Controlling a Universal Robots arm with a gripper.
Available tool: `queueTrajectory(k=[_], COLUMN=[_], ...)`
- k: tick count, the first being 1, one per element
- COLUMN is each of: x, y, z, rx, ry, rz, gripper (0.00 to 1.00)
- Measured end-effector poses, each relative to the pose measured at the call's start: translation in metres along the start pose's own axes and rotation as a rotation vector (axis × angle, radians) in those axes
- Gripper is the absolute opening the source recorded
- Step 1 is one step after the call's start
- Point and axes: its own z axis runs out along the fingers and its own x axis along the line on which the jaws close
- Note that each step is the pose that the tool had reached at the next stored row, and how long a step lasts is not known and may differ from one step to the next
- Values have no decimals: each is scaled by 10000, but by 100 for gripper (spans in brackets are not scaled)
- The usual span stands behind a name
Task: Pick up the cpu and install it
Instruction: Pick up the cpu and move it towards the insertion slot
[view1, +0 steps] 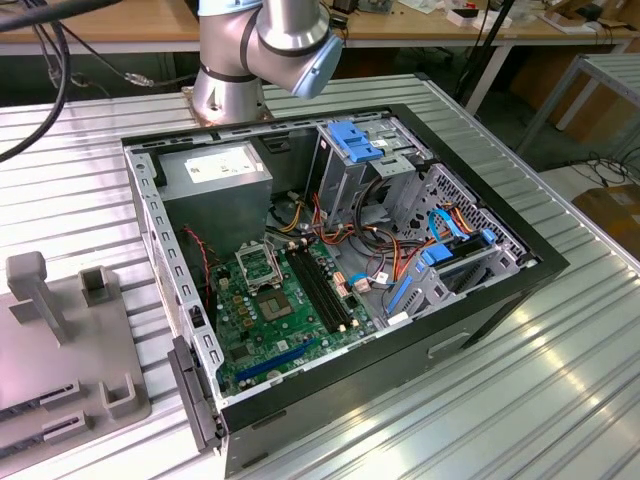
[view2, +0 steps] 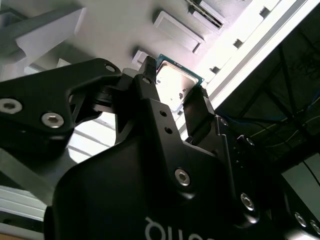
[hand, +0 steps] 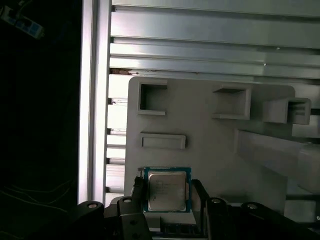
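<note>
Gripper (view2: 175, 81) closed, fingers holding the cpu (hand: 166, 190) by its edges above the grey fixture plate (hand: 210, 145)

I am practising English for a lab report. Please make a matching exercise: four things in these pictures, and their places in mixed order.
1 small square grey-topped metal cpu
2 flat green motherboard
3 blue plastic bracket
4 grey plastic fixture plate

a on the metal table beside the black case
b floor of the case
c inside the pincer's span
d atop the metal drive cage

Pairs: 1c, 2b, 3d, 4a
</note>
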Motion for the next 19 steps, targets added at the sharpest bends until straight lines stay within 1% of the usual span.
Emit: queueTrajectory(k=[4,7,11,16,18,19], x=[0,1,1,1,1,2], y=[-1,-1,-2,-3,-3,-4], z=[-67,-143,-222,-317,-346,-433], rx=[-1,0,0,0,0,0], ry=[-1,0,0,-1,0,0], rz=[0,0,0,0,0,0], gripper=[47,47,47,47,47,47])
